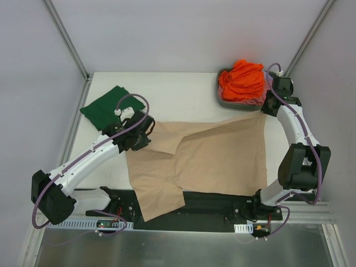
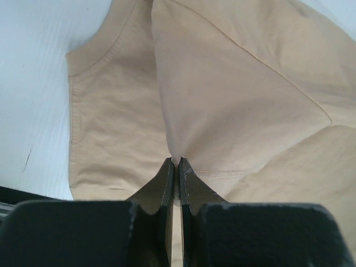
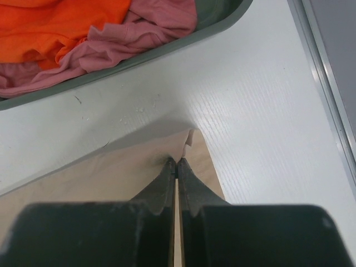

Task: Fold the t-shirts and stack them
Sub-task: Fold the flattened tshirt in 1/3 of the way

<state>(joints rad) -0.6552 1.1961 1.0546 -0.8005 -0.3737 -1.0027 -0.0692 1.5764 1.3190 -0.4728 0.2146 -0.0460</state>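
1 dark green t-shirt [image 1: 104, 108] lies flat in a compact patch at the far-left corner of the counter [image 1: 178, 92], apart from the rest. Just to its right, the left hand [image 2: 173, 166] is pressed together on a pinch of the beige t-shirt [image 1: 206, 161] near the collar, with a fold of cloth drawn up to the fingertips. That tee sprawls across the middle, its lower part trailing over the near edge. At its far-right corner, the right hand [image 3: 177, 162] is likewise pinched shut on the hem corner. Beyond it, the grey tub [image 3: 219, 19] holds an orange t-shirt [image 3: 61, 22] and a pink t-shirt [image 3: 150, 28]. The cloth looks light, thin and limp. It should sag between the 2 grips, so edges and corners, kept taut, are the sensible holds.
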